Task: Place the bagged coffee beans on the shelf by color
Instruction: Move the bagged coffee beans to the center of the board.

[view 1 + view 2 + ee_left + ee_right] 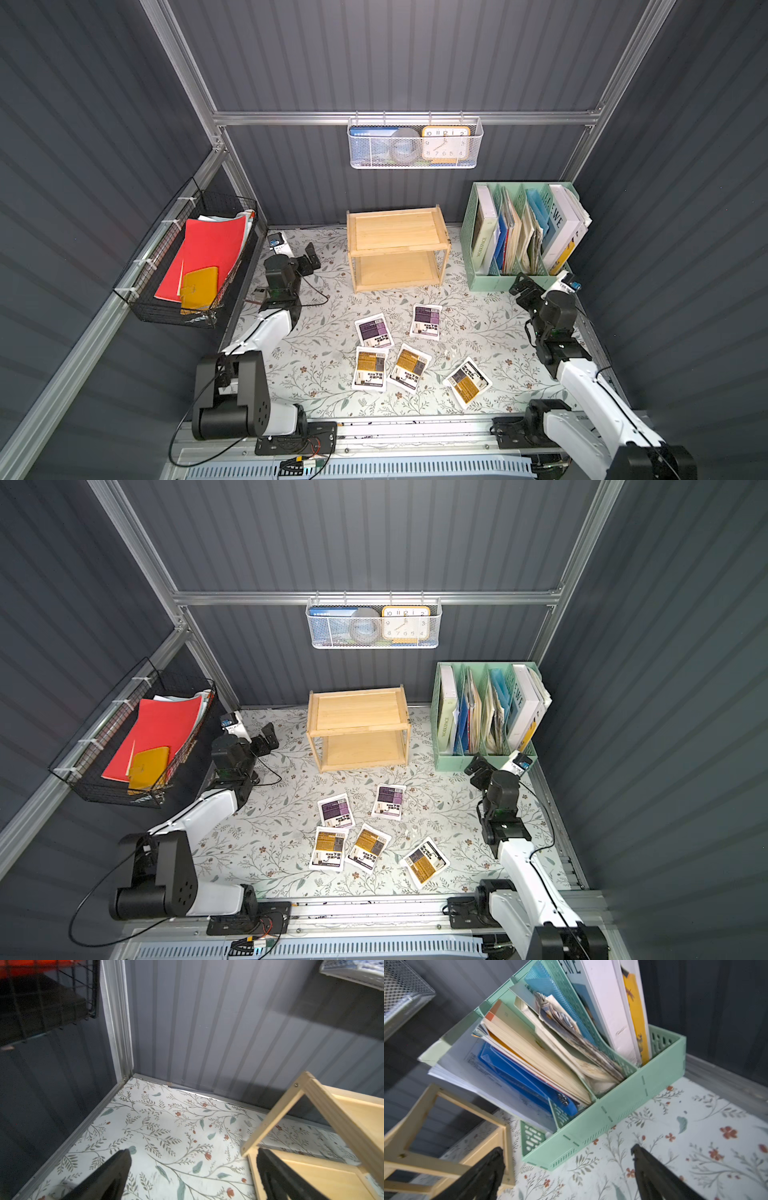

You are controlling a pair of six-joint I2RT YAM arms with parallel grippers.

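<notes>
Top views both show five small flat white pouches of coffee beans lying loose on the floral-print tabletop [316, 374], none yet on the small light-wood two-tier shelf [397, 232] standing empty against the back wall. Two purple-labelled pouches [375, 330] [426, 321] lie nearer the shelf; three yellow-orange-labelled pouches [370, 368] [410, 367] [467, 381] lie nearer the front rail, the last of them turned diagonally. The right gripper [566, 1169], jaws spread wide and empty, points at the mint-green plastic file organizer [623, 1105]; the left gripper [193, 1169], likewise open and holding nothing, faces the back corner beside the shelf's side. Every pouch sits behind both grippers, toward the front. By my reckoning the diagonal yellow-orange pouch is the right arm's closest pick, though it must swing round first.
</notes>
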